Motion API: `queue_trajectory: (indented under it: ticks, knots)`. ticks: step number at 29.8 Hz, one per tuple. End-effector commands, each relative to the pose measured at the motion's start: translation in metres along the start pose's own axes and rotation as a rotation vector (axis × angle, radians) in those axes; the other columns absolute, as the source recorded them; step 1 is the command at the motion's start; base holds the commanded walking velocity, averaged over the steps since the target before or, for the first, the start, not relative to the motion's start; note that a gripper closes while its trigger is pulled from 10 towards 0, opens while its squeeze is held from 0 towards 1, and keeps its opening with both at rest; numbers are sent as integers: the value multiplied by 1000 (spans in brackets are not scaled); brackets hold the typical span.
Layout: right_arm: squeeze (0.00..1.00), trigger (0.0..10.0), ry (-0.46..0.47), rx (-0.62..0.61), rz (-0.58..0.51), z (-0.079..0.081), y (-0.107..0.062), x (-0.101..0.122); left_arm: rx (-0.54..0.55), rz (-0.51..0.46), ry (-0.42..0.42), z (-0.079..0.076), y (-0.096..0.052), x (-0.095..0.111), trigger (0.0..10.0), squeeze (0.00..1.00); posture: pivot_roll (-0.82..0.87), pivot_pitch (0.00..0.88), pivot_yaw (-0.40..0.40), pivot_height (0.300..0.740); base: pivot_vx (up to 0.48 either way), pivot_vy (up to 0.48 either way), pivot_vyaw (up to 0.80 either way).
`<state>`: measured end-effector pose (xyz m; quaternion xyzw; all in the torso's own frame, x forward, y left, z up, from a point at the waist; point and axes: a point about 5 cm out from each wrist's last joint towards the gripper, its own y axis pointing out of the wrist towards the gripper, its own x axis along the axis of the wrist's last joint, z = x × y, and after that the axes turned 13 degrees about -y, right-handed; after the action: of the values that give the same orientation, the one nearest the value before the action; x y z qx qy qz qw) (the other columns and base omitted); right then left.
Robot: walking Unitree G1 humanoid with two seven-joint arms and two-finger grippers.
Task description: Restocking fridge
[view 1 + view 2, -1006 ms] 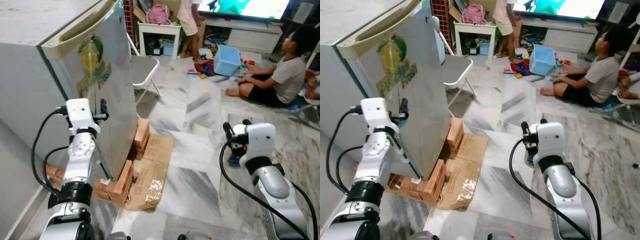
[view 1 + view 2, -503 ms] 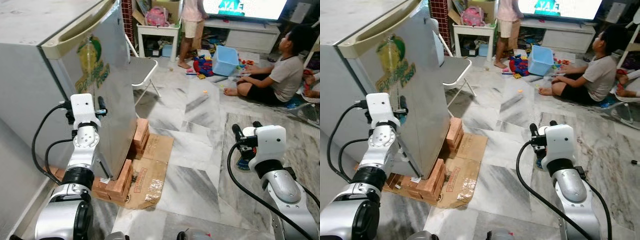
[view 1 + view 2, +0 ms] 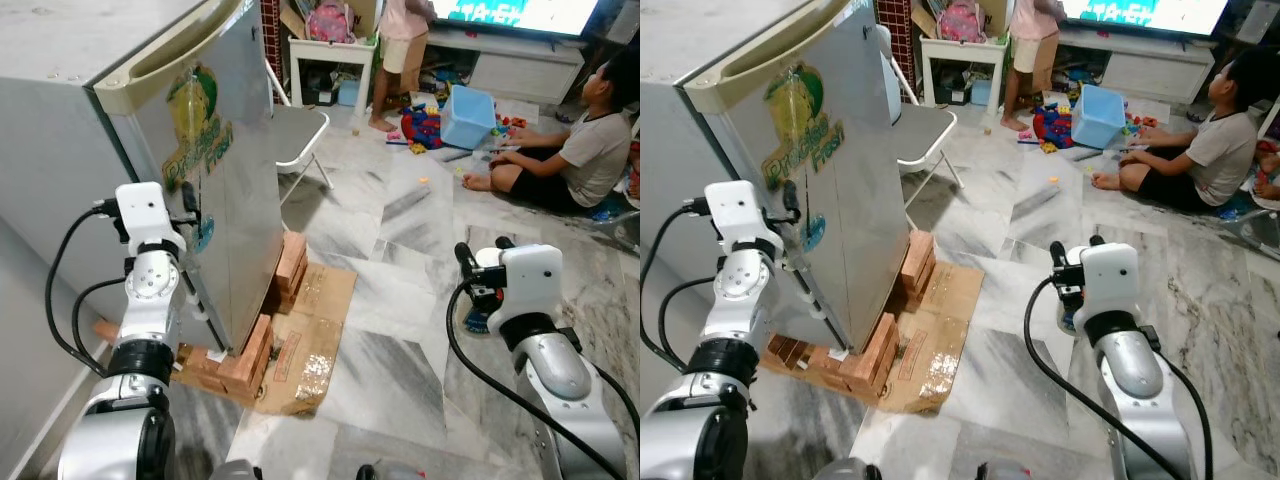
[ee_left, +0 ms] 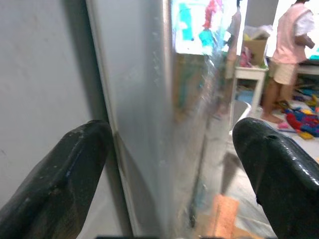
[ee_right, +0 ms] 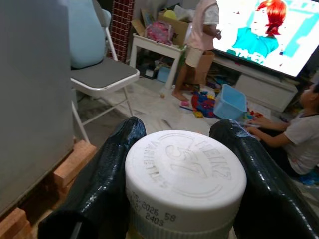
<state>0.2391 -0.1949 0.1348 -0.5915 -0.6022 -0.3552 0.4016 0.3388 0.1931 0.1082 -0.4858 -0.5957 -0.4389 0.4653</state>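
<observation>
The left gripper (image 4: pixel 169 169) is spread wide at the edge of the closed fridge door (image 3: pixel 225 200) – its fingers (image 4: pixel 55 184) straddle that edge, clasping nothing. Out over the marble floor (image 3: pixel 400 290), the right gripper (image 5: pixel 185 169) clamps a white-capped Heinz bottle (image 5: pixel 185 174) – fingers (image 5: pixel 107 174) tight against both sides of the cap

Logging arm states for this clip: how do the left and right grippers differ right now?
The left gripper is open and empty at the closed fridge door's edge; the right gripper is shut on a white-capped bottle. The left is held against the fridge; the right is out over the marble floor. Both have two black fingers.
</observation>
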Motion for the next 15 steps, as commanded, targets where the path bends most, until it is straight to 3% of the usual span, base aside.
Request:
queue_trajectory:
  ticks: [1, 4, 5, 9, 15]
  knots:
    - [0, 10000, 9, 1, -37, 2, 4, 7, -21, -11, 19, 3, -4, 3, 10000, 0, -60, 2, -17, 740, 0, 0, 0]
    - [0, 10000, 13, 9, -43, 4, 6, 8, -58, -10, 43, 3, -14, 2, 10000, 0, -53, 0, -18, 740, 0, 0, 0]
    - [0, 10000, 17, 13, -49, 6, 8, 9, -86, -5, 69, 7, -24, 2, 10000, 0, -35, 0, -20, 740, 0, 0, 0]
    - [0, 10000, 22, 15, -50, 7, 12, 8, -91, 11, 84, 20, -41, 3, 10000, 0, -17, 0, -21, 740, 0, 0, 0]
    - [0, 10000, 31, 18, -45, 10, 16, 6, -86, 51, 89, 32, -64, 6, 10000, 0, 1, 0, -26, 740, 0, 432, 0]
